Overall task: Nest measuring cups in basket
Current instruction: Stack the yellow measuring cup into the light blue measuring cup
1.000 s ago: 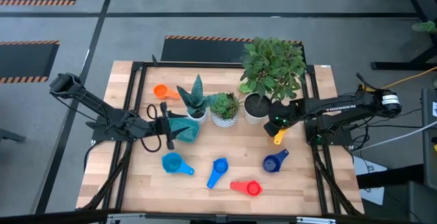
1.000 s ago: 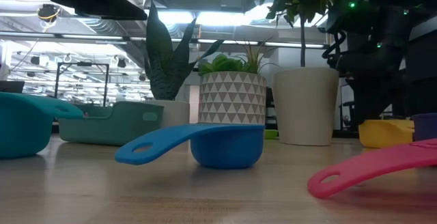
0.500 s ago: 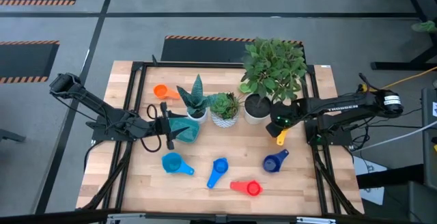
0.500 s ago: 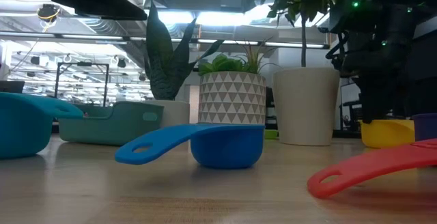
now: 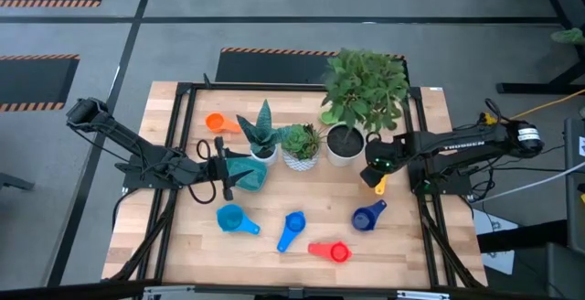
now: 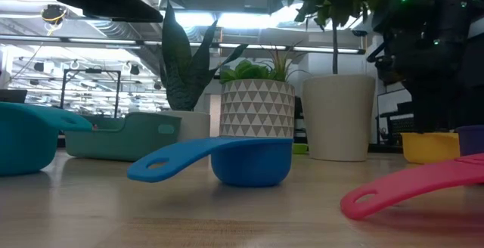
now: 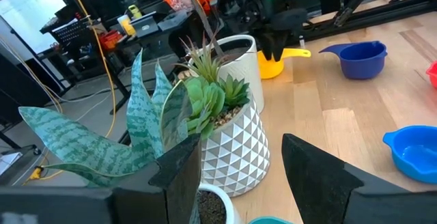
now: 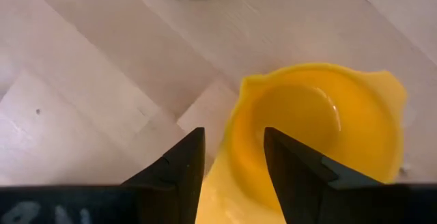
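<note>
My right gripper (image 5: 375, 166) stands at the table's right, just in front of the large plant, and is open over the yellow measuring cup (image 5: 377, 184). On the wood lie the orange (image 5: 215, 122), light blue (image 5: 230, 218), blue (image 5: 292, 225), navy (image 5: 366, 216) and red (image 5: 333, 251) cups. The teal basket (image 5: 249, 174) sits on the table left of centre, seen also in the low view (image 6: 125, 136). My left gripper (image 5: 225, 174) stands open over the basket's left end. In its wrist view the gap between the fingers (image 7: 235, 138) shows plants and table. My right gripper holds its two fingers open over the yellow cup's handle (image 8: 229, 179), close to where it joins the bowl (image 8: 321, 125). The fingers come from above, pointing down, and lie across the handle. The cup sits level, mouth up, with its bottom (image 6: 431, 159) at table height. It rests there.
Three potted plants stand in a row across the table's middle. They are a snake plant (image 5: 262, 140), a succulent in a triangle-patterned pot (image 5: 300, 149) and a tall bushy plant (image 5: 363, 94). A black frame (image 5: 183, 94) runs along the table's edges.
</note>
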Motion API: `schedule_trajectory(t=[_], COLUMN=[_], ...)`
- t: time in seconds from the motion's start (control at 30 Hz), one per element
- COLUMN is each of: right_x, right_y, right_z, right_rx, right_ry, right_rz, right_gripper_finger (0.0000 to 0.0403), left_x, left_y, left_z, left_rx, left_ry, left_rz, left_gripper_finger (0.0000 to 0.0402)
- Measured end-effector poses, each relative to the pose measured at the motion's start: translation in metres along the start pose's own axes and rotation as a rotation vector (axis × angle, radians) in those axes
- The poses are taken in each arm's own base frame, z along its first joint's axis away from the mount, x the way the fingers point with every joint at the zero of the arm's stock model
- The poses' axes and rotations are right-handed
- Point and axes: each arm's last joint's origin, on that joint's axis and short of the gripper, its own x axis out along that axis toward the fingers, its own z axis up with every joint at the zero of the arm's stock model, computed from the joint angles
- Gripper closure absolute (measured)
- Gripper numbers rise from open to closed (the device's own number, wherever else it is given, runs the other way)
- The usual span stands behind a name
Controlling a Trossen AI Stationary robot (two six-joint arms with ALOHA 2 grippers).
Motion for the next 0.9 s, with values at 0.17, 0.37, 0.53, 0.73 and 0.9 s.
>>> schedule_trajectory(t=[0.17, 0.37, 0.53, 0.73, 0.9], right_x=[0.006, 0.008, 0.013, 0.020, 0.026], right_y=[0.001, 0.003, 0.003, 0.004, 0.005], right_z=[-0.006, -0.006, -0.006, -0.006, -0.006], right_rx=[-0.033, -0.043, -0.045, -0.049, -0.050], right_ry=[-0.018, -0.036, -0.018, 0.015, 0.042], right_rz=[-0.001, -0.026, -0.047, -0.084, -0.104], right_gripper_finger=[0.0247, 0.0247, 0.0247, 0.0271, 0.0320], left_x=[0.000, 0.000, 0.000, 0.000, 0.000], left_y=[0.000, 0.000, 0.000, 0.000, 0.000], left_z=[0.000, 0.000, 0.000, 0.000, 0.000], left_rx=[0.000, -0.001, 0.000, 0.000, 0.000], left_ry=[0.000, 0.000, 0.000, 0.000, 0.000], left_rz=[0.000, 0.000, 0.000, 0.000, 0.000], left_gripper_finger=[0.0204, 0.0204, 0.0204, 0.0204, 0.0204])
